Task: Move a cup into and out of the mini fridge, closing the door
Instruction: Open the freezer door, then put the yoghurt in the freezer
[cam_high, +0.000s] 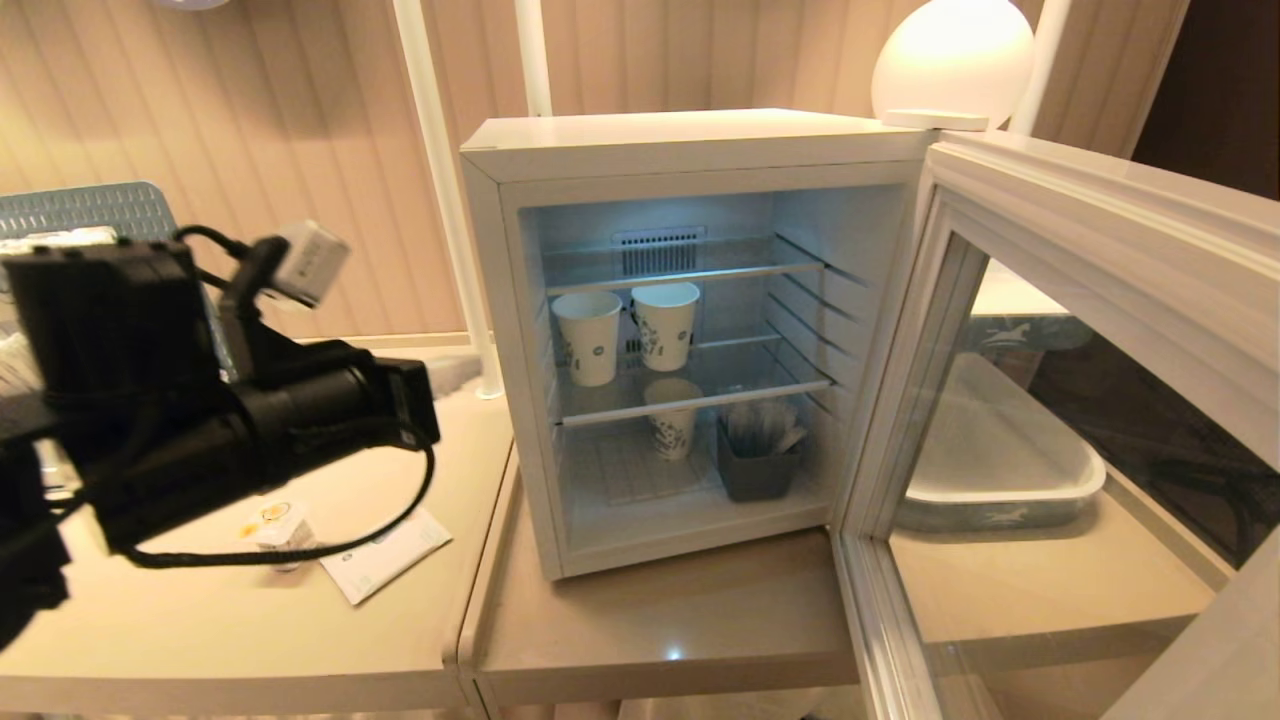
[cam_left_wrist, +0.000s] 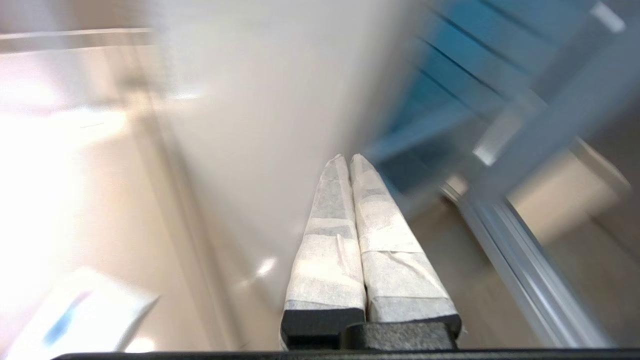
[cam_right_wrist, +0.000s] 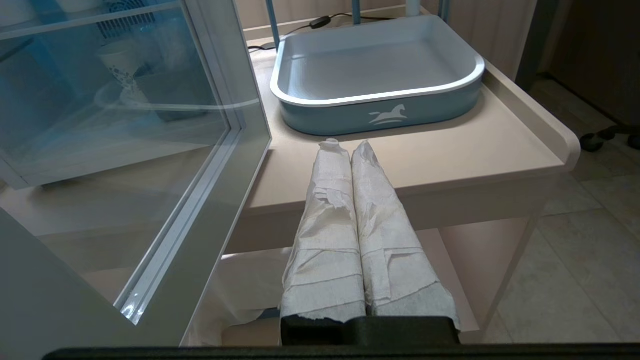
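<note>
- The mini fridge (cam_high: 700, 330) stood with the door (cam_high: 1090, 330) swung wide to its right
- The cup (cam_high: 277, 530) sat on the table (cam_high: 200, 640) left of the fridge, beside a paper packet (cam_high: 385, 553), partly under the left arm
- The left gripper (cam_left_wrist: 348, 162) was clenched and empty; the right gripper (cam_right_wrist: 345, 147) too, near the blue tray (cam_right_wrist: 380, 110)
- To do it well, the left fingers likely had to spread before descending squarely over the cup, gripping below the lid
</note>
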